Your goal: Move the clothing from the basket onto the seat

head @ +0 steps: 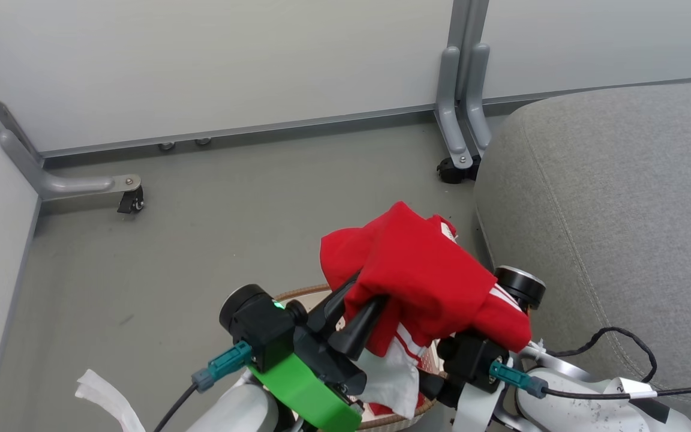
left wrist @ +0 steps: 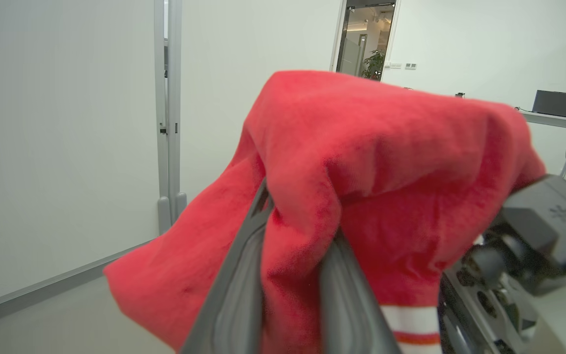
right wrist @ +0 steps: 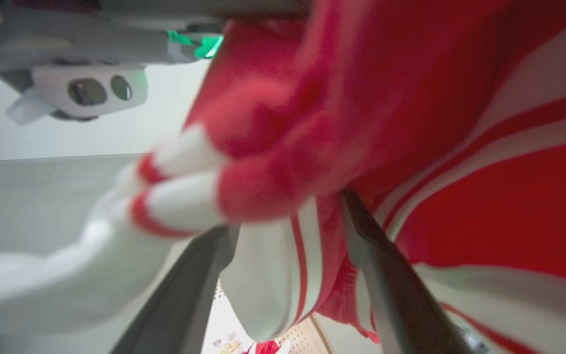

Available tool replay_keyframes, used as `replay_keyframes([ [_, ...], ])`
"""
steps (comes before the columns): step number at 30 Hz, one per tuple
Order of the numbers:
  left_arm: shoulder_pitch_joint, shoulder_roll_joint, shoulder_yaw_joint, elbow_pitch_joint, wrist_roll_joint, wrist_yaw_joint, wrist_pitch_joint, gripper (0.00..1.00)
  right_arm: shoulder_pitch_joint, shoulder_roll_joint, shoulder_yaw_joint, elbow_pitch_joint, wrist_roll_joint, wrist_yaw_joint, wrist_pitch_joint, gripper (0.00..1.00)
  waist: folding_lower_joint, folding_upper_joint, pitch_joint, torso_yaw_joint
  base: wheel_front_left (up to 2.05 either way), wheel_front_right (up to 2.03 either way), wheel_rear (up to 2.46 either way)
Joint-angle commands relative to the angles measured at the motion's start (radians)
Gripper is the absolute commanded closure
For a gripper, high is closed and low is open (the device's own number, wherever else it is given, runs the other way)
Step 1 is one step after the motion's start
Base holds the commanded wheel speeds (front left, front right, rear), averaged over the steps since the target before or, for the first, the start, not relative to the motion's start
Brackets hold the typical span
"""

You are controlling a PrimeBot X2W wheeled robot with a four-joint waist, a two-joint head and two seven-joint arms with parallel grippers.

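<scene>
Clothing (head: 423,270): red w/ white stripes, bunched up, lifted clear above basket. Hangs in air just beside seat edge, not on seat yet.
L fingers (head: 360,327): pinching a fold of the red cloth near its top. Left wrist view has fabric squeezed btw both fingers (left wrist: 243,285). This grip prob. carries the weight.
R fingers (right wrist: 391,275): spread wide under the bundle, w/ the striped part drooping btw & over them. Propping rather than clamping, as far as I can judge.
Basket (head: 297,294): on floor (head: 171,240) right below the bundle, brown rim peeking out. A bit of red shows low in right wrist view, prob. inside basket; can't tell what it is.
Seat (head: 609,198): big grey cushion on robot's right.
Why held so: the high pinch keeps the hem off the basket rim, and the open R side holds up the loose end so it won't trail.
Stage: lift looks done, carry-over to seat pending.
Next: close R fingers on the cloth, then let go w/ L.
Risk: single pinch on soft cloth, so it could slip or snag on R fingers.
</scene>
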Motion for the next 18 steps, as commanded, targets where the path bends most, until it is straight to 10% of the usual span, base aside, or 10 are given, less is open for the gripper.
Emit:
replay_keyframes([
  [1, -0.018, 0.003, -0.006, -0.001, -0.007, -0.002, 0.000, 1.00, -0.015, 0.005, 0.006, 0.005, 0.001, 0.000, -0.003, 0.00, 0.0000, 0.0000, 0.001, 0.001, 0.00, 0.00, 0.00],
  [14, -0.027, 0.006, -0.033, 0.007, -0.018, -0.002, 0.000, 1.00, 0.012, 0.068, -0.020, 0.009, 0.024, 0.000, -0.003, 0.00, 0.0000, 0.0000, -0.002, 0.012, 0.00, 0.00, 0.00],
  [16, -0.026, 0.006, -0.033, 0.008, -0.018, -0.002, 0.000, 1.00, 0.018, 0.076, -0.030, 0.008, 0.035, 0.000, -0.003, 1.00, 0.0000, 0.0000, -0.002, 0.013, 0.00, 0.00, 0.00],
  [18, -0.024, 0.006, -0.033, 0.009, -0.018, -0.002, 0.000, 1.00, 0.030, 0.082, -0.043, 0.005, 0.046, 0.000, -0.003, 1.00, 0.0000, 0.0000, -0.003, 0.014, 0.00, 0.00, 0.00],
])
